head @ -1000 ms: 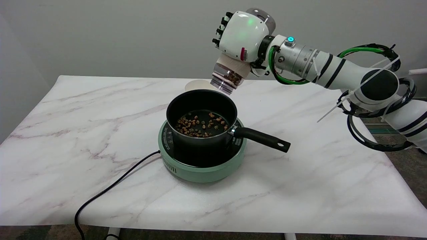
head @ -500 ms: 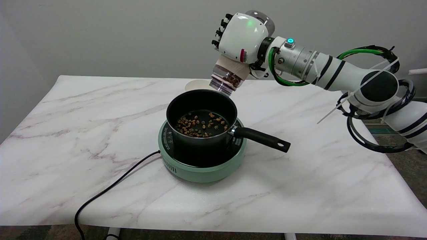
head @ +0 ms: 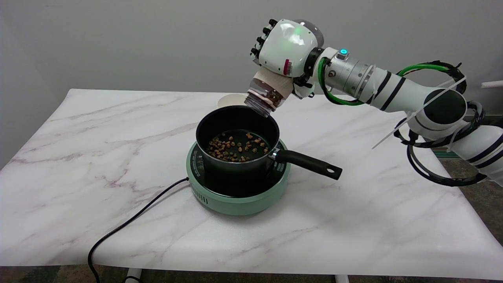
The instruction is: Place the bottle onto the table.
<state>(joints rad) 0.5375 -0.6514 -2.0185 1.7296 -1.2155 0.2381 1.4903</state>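
Note:
My right hand (head: pixel 285 47) grips a clear bottle (head: pixel 267 94) with a beige label, held in the air above the far rim of the black pot (head: pixel 237 135). The bottle is tilted with its open mouth pointing down and to the left, and brown bits show inside its neck. The hand wraps the bottle's upper body, hiding most of it. The marble table (head: pixel 78 157) lies below.
The pot holds several brown pieces and stands on a green round cooker (head: pixel 239 196) at the table's middle; its black handle (head: pixel 310 164) points right. A black cable (head: pixel 129 224) runs off the front left edge. A pale round lid (head: pixel 232 101) lies behind the pot.
The hand and bottle have sunk slightly and the bottle has tilted a little, its mouth now closer to the pot's far rim. The pot and cooker stay still.

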